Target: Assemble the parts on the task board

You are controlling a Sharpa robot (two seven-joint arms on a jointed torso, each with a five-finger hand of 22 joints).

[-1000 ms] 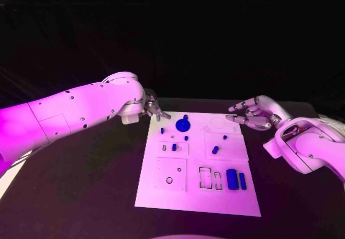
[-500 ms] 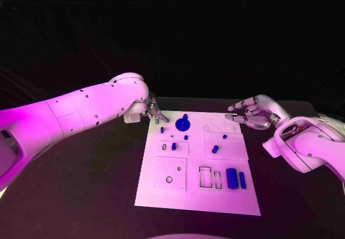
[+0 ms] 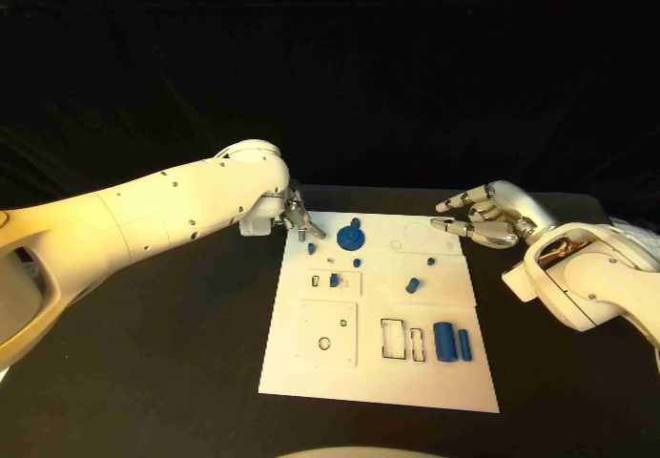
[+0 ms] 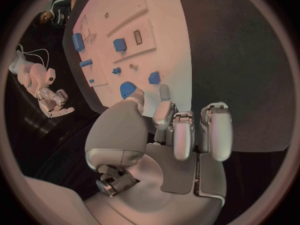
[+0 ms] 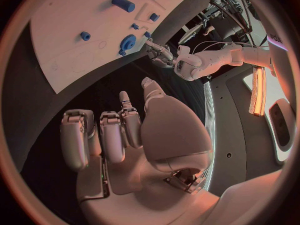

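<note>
Compared with a second ago, the left arm has swung further in over the desk, and the left hand has edged closer to the far left corner of the task board; its fingers are partly curled and apart, holding nothing. The board and its parts lie where they were.

Counted left to right on the board: one small blue peg by the left edge, one blue piece in a slot, two blue gears, one large and one small, one small stud, one short cylinder, one small block, one large cylinder, one slim bar.

The right hand has stayed off the board's far right corner, fingers spread and loosely bent, empty.
</note>
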